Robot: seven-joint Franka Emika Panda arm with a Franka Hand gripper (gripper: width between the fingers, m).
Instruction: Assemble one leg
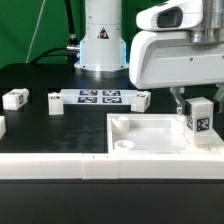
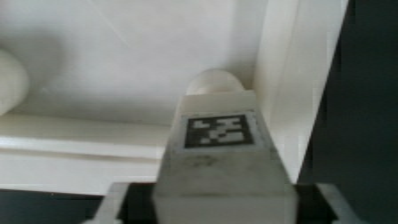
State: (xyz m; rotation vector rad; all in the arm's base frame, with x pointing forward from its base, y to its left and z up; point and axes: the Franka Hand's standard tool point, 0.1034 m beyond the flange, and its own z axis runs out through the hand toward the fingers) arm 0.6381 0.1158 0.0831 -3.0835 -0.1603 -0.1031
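Observation:
My gripper (image 1: 196, 103) is shut on a leg (image 1: 198, 117), a small white post with a black-and-white tag, and holds it upright over the right part of the large white tray-like piece (image 1: 150, 137). In the wrist view the held leg (image 2: 219, 140) runs out from between the jaws, its rounded tip close to the tray's raised rim (image 2: 290, 80) near a corner. Other legs lie on the black table: one at the exterior view's left (image 1: 15, 98), one beside the marker board (image 1: 56, 103), one at the board's right end (image 1: 142, 98).
The marker board (image 1: 98, 97) lies in front of the robot base (image 1: 103, 45). A white wall (image 1: 60, 166) runs along the front edge. A further white part (image 1: 2, 127) shows at the far left edge.

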